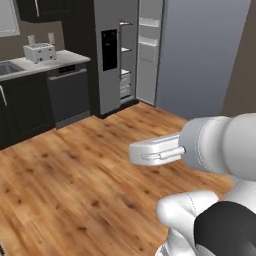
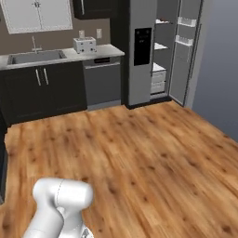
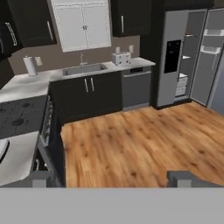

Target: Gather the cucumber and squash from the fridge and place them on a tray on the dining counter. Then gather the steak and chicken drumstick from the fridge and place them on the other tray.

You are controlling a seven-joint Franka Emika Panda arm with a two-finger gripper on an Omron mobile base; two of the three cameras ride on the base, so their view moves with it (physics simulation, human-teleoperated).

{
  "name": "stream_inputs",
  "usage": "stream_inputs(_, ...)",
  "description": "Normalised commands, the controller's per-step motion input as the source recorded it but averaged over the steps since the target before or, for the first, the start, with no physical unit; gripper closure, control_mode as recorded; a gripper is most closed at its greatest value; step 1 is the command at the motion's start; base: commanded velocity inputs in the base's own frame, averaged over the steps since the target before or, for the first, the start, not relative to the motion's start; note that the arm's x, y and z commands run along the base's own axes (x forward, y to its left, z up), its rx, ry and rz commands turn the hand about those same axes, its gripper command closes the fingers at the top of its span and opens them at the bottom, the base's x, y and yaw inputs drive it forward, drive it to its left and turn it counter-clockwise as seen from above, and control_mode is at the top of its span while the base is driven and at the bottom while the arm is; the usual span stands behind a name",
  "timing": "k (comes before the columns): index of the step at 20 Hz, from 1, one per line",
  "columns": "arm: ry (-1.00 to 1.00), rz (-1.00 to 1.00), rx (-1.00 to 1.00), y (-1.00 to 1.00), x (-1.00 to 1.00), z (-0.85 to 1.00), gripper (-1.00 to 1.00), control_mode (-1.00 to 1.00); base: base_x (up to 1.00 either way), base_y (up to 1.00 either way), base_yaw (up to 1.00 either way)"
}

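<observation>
The tall grey fridge [image 1: 112, 55] stands at the far end of the wood floor, its left door with the black dispenser panel shut. Its right door [image 1: 150, 50] is swung open, showing white shelves and drawers [image 2: 158, 79]. I cannot make out any food on them from this distance. The fridge [image 3: 175, 57] is also at the hand view's upper right. My gripper [image 3: 111, 179] is open, fingertips [image 3: 181, 177] wide apart with nothing between them, well short of the fridge. The cucumber, squash, steak, chicken drumstick, both trays and the dining counter are out of view.
Dark cabinets and a light counter run left of the fridge, with a dishwasher [image 2: 103, 83], a sink [image 2: 35, 56] and a toaster [image 2: 84, 45]. A stove [image 3: 22, 116] lies at the hand view's left. A grey wall [image 1: 200, 50] rises right of the fridge. Open wood floor [image 2: 139, 148] lies between.
</observation>
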Motion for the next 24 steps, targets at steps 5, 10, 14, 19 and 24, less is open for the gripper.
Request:
stream_inputs(5, 0.0, 0.0, 0.0, 0.0, 0.0, 0.0, -1.0, 1.0, 1.0, -0.41, 0.13)
stream_inputs(10, 0.0, 0.0, 0.0, 0.0, 0.0, 0.0, -1.0, 1.0, 1.0, -0.62, 0.22)
stream_inputs(14, 0.0, 0.0, 0.0, 0.0, 0.0, 0.0, -1.0, 1.0, 1.0, -0.82, 0.23)
stream_inputs(19, 0.0, 0.0, 0.0, 0.0, 0.0, 0.0, -1.0, 1.0, 1.0, -0.85, 0.23)
stream_inputs(24, 0.0, 0.0, 0.0, 0.0, 0.0, 0.0, -1.0, 1.0, 1.0, -0.67, 0.26)
